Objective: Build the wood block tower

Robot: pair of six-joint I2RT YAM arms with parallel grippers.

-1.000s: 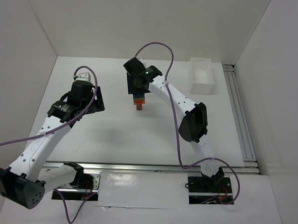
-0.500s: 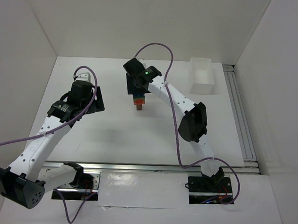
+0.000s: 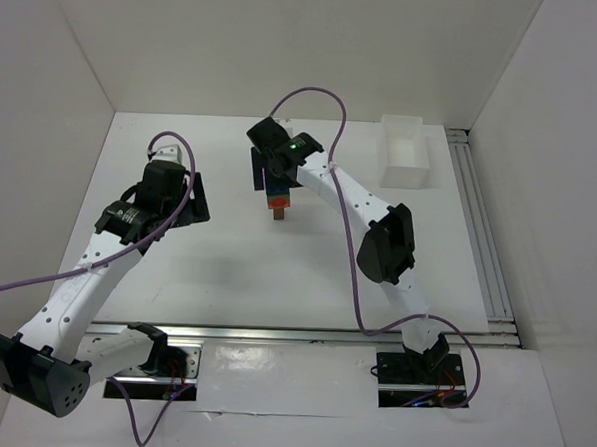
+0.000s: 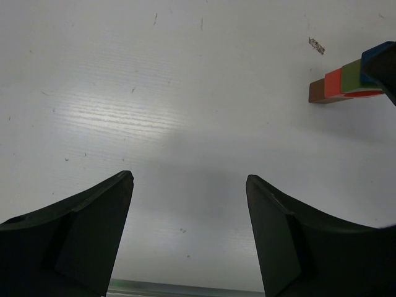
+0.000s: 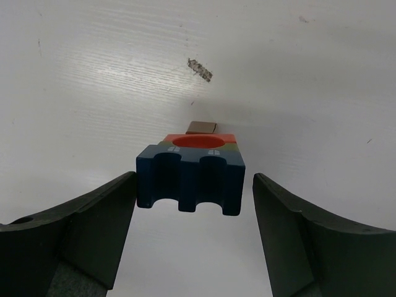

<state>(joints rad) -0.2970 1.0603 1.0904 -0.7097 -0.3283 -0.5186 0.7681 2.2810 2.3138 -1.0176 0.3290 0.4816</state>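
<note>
The tower (image 3: 277,206) stands mid-table: a brown base, then red, then green, with a blue notched block (image 5: 190,182) on top. My right gripper (image 5: 193,179) hangs over it and is open. Its fingers (image 5: 93,223) flank the blue block with a gap on each side. In the top view this right gripper (image 3: 269,178) covers the tower's top. The left wrist view shows the tower (image 4: 344,81) far off at the upper right. My left gripper (image 4: 189,179) is open over bare table, and in the top view the left gripper (image 3: 194,198) sits well left of the tower.
A white rectangular bin (image 3: 405,155) stands at the back right. A metal rail (image 3: 481,243) runs along the table's right side. White walls enclose the table on three sides. A small scuff mark (image 5: 200,69) lies on the table just beyond the tower.
The right gripper's jaws have spread wider around the blue block. The tower stands as before, and the left arm has not moved.
</note>
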